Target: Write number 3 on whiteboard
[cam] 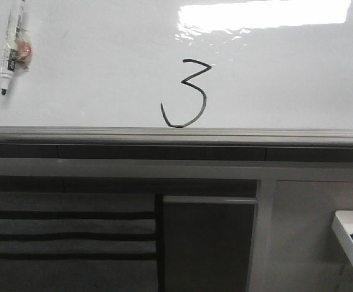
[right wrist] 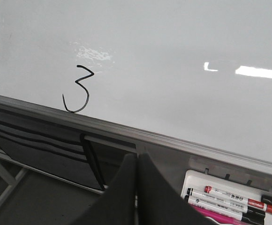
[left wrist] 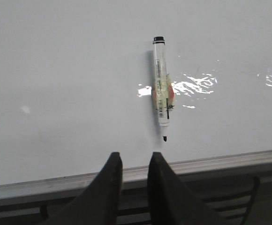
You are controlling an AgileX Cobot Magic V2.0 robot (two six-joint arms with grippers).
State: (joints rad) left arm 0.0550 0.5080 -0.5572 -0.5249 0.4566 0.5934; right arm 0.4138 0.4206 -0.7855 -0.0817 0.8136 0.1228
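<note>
A thin black number 3 [cam: 185,94] is drawn low on the glossy whiteboard [cam: 274,79], just above its grey edge rail [cam: 176,135]; it also shows in the right wrist view as the number 3 [right wrist: 77,89] on the whiteboard [right wrist: 183,70]. A white marker with a black tip [cam: 10,48] clings to the board at the upper left, tip down, uncapped. In the left wrist view this marker [left wrist: 160,82] hangs on the whiteboard [left wrist: 70,84] above my left gripper [left wrist: 135,157], which is open and empty. My right gripper [right wrist: 137,157] is shut on nothing, below the rail.
A white tray [cam: 350,237] hangs at the lower right below the board; in the right wrist view this tray [right wrist: 192,180] holds several markers [right wrist: 241,201], red, black and pink. Grey cabinet panels [cam: 207,243] and dark slats [cam: 67,231] lie under the rail.
</note>
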